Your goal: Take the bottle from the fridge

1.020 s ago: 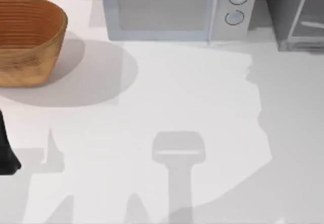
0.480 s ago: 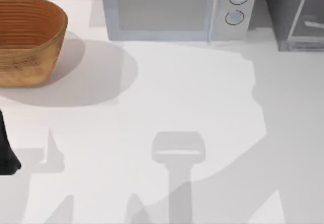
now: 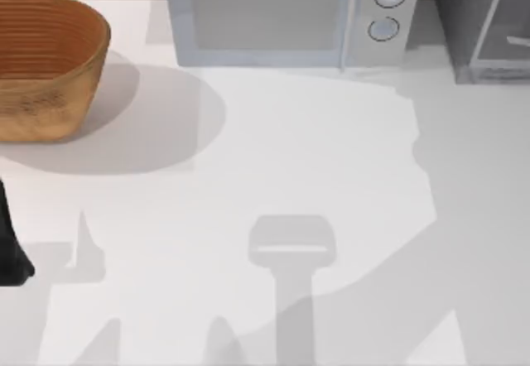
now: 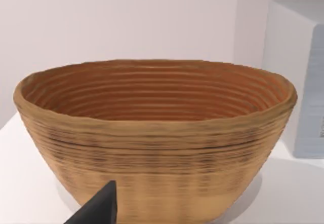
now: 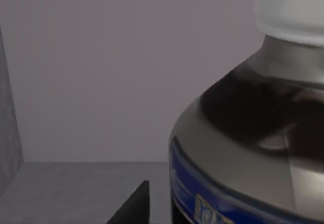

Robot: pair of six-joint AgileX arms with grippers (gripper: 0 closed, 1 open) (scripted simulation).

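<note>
The bottle point(image 5: 253, 148) looms very close in the right wrist view. It has a white cap, a dark glossy body and a blue label band. It stands on the grey floor inside the fridge point(image 5: 91, 72), in front of the plain back wall. A black part of my right gripper point(image 5: 132, 206) juts in beside the bottle's base. From above, the fridge point(image 3: 464, 18) is the dark grey cabinet at the table's far right, with a pale slanted bar. My left arm point(image 3: 8, 246) rests at the table's left edge.
A woven brown basket point(image 3: 45, 60) stands at the far left, directly ahead of my left gripper point(image 4: 96, 211). A light grey microwave point(image 3: 281, 14) with two round knobs sits at the back middle. Arm shadows fall on the white table point(image 3: 290, 151).
The broad shadow on the table's right side has shifted and changed outline. The left arm, basket and microwave have not moved.
</note>
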